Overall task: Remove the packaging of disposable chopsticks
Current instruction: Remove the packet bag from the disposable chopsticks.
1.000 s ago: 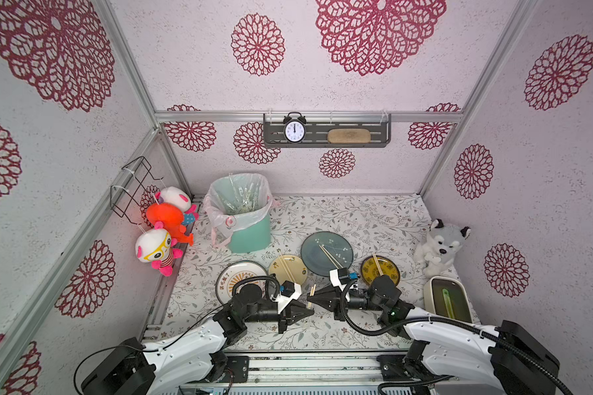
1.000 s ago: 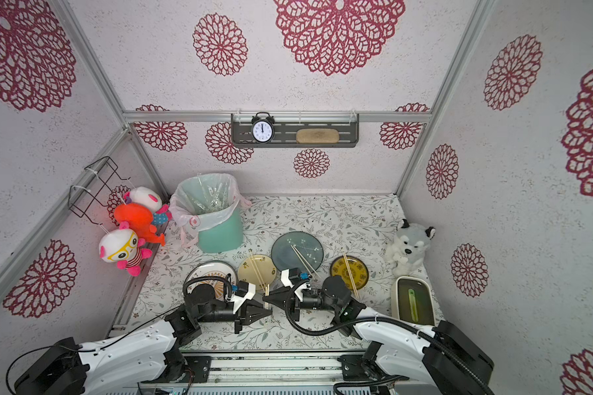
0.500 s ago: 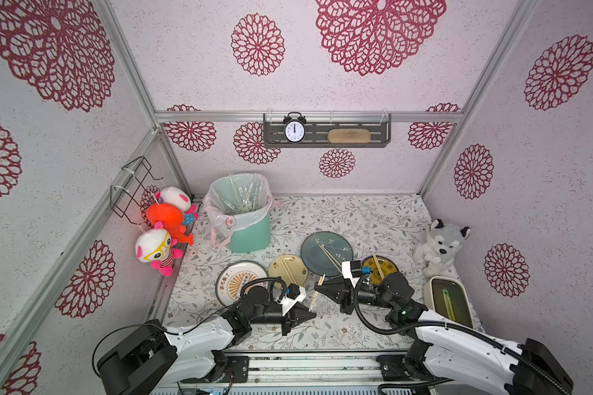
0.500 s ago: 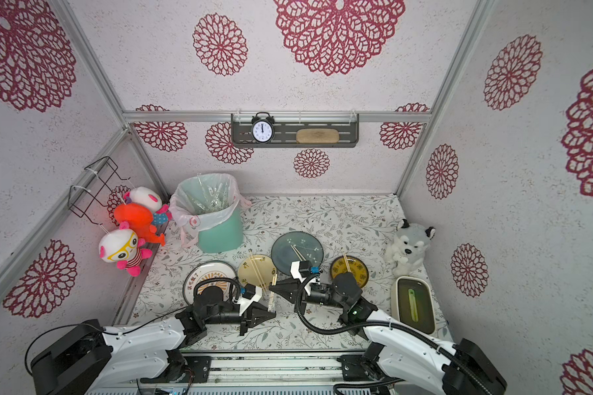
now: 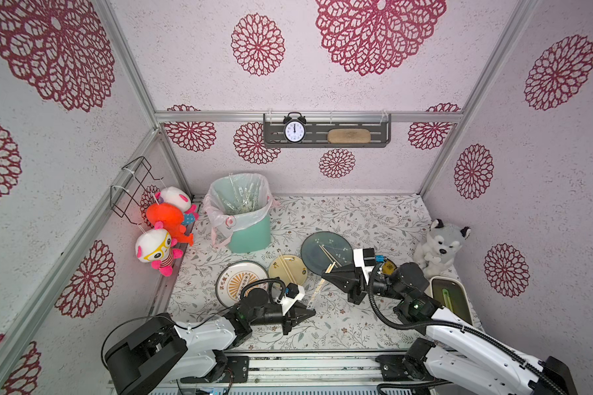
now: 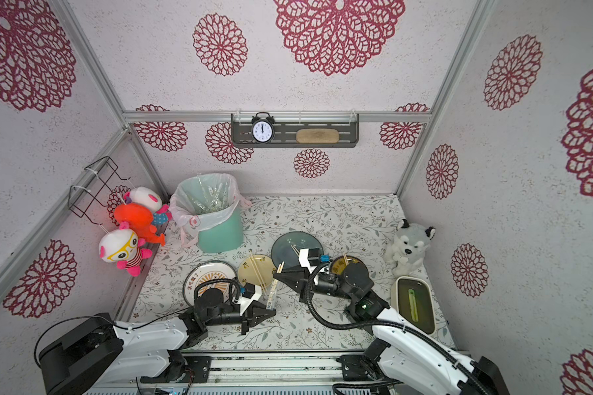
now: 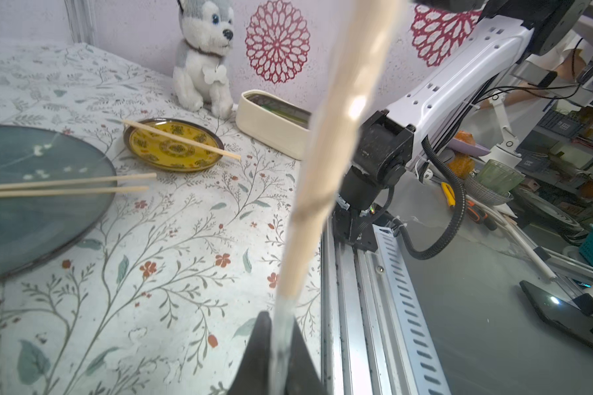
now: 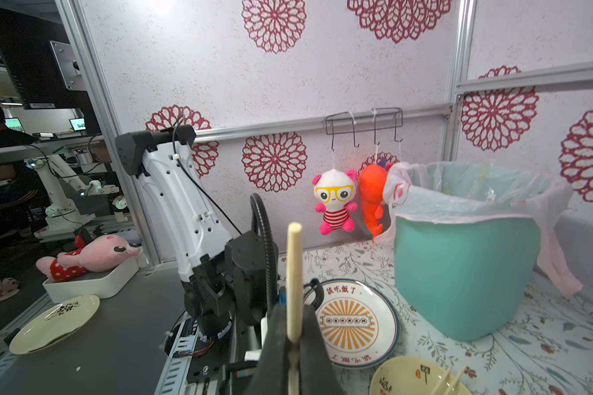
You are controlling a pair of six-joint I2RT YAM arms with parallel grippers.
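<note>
Pinches the flat end of a long clear plastic sleeve [image 6: 271, 297] with the left gripper [image 7: 277, 318], jaws pressed together on it. Clamps one end of a thin pale bamboo chopstick pair [image 8: 294, 260] in the right gripper [image 8: 294, 314], jaws tight. Holds that pair slanted above the floral table cover [image 5: 339, 318], lower part inside the sleeve. Beyond, bare pairs [image 5: 328, 255] on a dark blue-grey round plate [image 5: 339, 243] and a pale yellow round plate [image 5: 297, 268].
</note>
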